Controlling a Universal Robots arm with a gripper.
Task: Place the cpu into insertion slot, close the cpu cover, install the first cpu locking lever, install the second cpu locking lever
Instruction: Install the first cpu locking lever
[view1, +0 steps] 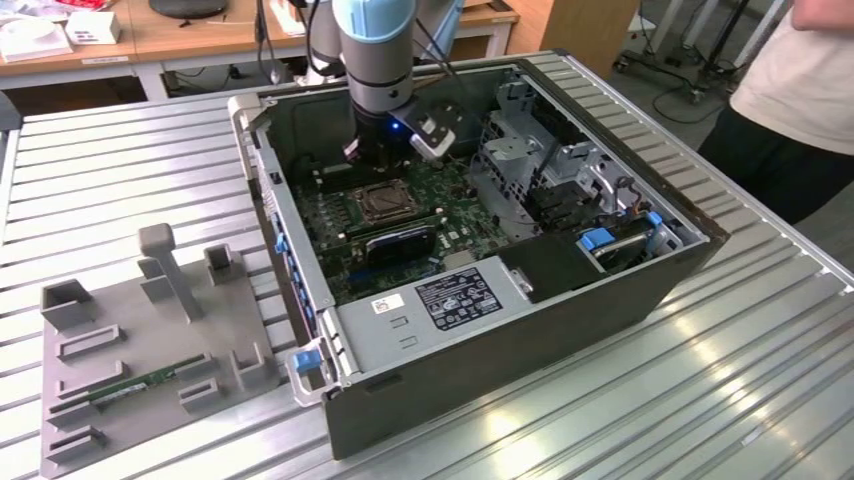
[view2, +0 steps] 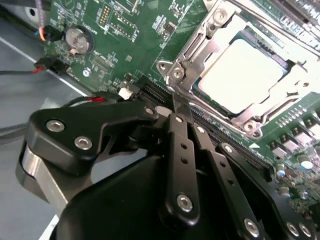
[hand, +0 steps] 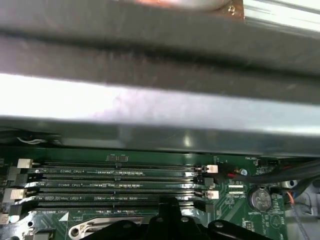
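The cpu (view2: 245, 75), a pale silvery square, lies in the insertion slot (view1: 380, 204) on the green board inside the open computer case. The cpu cover (view2: 200, 47), a silver frame, lies flat around it, and the chip shows through its window. My gripper (view2: 178, 109) hangs just off the socket's edge, close to a corner screw of the frame. Its two thin black fingers (view2: 176, 145) are pressed together with nothing visible between them. In the exterior view the gripper (view1: 378, 168) stands just behind the socket. In the first wrist view the gripper (hand: 172, 206) is beside the long memory slots.
Long black memory slots (hand: 115, 185) run alongside the socket. A coin battery (view2: 80, 40) and red-black wires (view2: 50, 65) lie nearby. The case wall (view1: 287, 250), drive cage (view1: 534, 160) and power supply (view1: 447, 300) surround the board. A grey fixture (view1: 134, 330) holds a green memory stick (view1: 134, 385). A person (view1: 801, 90) stands at the exterior view's right.
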